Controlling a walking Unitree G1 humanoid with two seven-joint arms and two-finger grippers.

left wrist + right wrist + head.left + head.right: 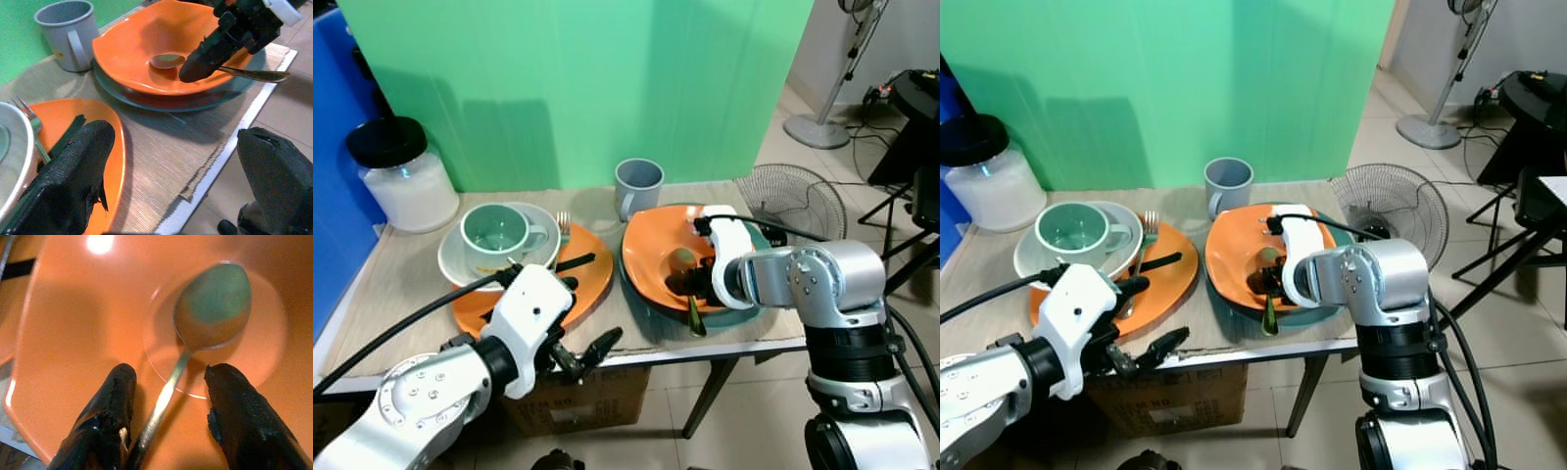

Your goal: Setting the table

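The spoon [195, 333] lies in the orange bowl [651, 245], right of centre in the left eye view, and that bowl sits on a dark green plate [759, 235]. The spoon's bowl end rests in the hollow of the dish; its handle runs toward the near table edge and pokes out over the rim, low in the frame. That long axis is what the coming move turns on. In the right wrist view the right gripper [168, 423] straddles the handle, one black finger on either side, spread apart and closed on nothing, the handle running up between them toward the spoon's bowl end at upper right of that frame. The fingers stand across the handle, so closing them would, I judge, pinch the shaft squarely.

The left gripper [582, 308] hangs at lower left of the left eye view, over the near table edge just in front of the orange plate [597, 274], its fingers wide apart and empty. A fork [562, 227] lies on that plate beside the green cup [496, 230] on its saucer [450, 257]. A grey mug [637, 184] stands behind the bowl.

The right arm is plainly nearer the spoon; the left is well apart from it.
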